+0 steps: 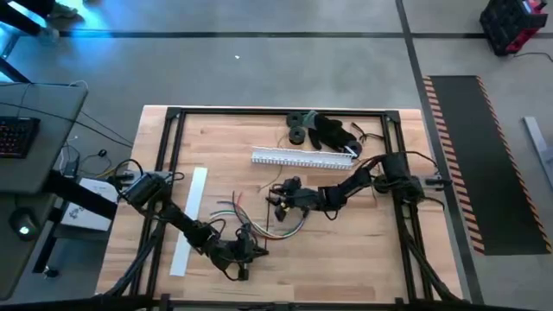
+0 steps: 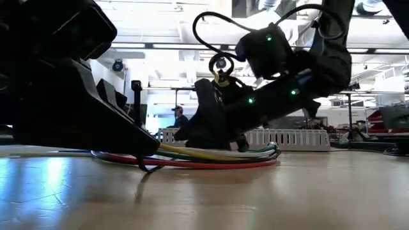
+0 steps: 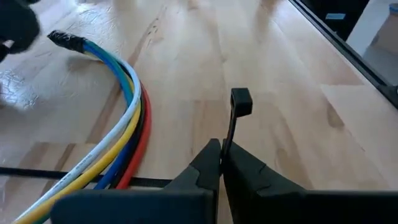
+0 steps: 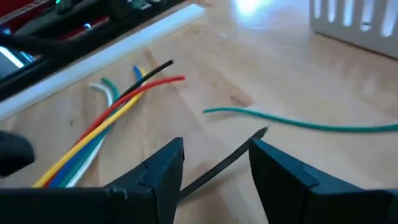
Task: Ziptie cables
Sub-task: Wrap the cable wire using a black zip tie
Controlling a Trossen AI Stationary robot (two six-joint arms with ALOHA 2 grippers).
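Observation:
The cables (image 1: 263, 223) lie in a loose curved bundle on the wooden table between my two grippers; red, yellow, blue and white strands (image 3: 127, 118) run side by side. Their loose ends (image 4: 140, 79) fan out near a white strip. My left gripper (image 3: 221, 149) (image 1: 249, 250) sits low at the table's near side, shut on a black zip tie (image 3: 239, 102). My right gripper (image 4: 214, 155) (image 1: 278, 197) is open just above the table beside the bundle, with a thin black strap (image 4: 217, 165) lying between its fingers. A single green wire (image 4: 298, 122) lies apart. My left gripper pinches the zip tie's strap (image 3: 227, 140) between its two fingers, a short way below the tie's square head (image 3: 241, 101). The strap runs upright across the fingers and the head sticks up above the fingertips, well over the table. Whether my right gripper touches the black strap cannot be told.
The long white slotted duct (image 1: 302, 157) lies toward the far side, with black round parts (image 1: 315, 128) behind it. A flat white strip (image 1: 190, 220) lies at the left. A black frame (image 1: 173, 117) borders the table. Bare wood lies at the near right.

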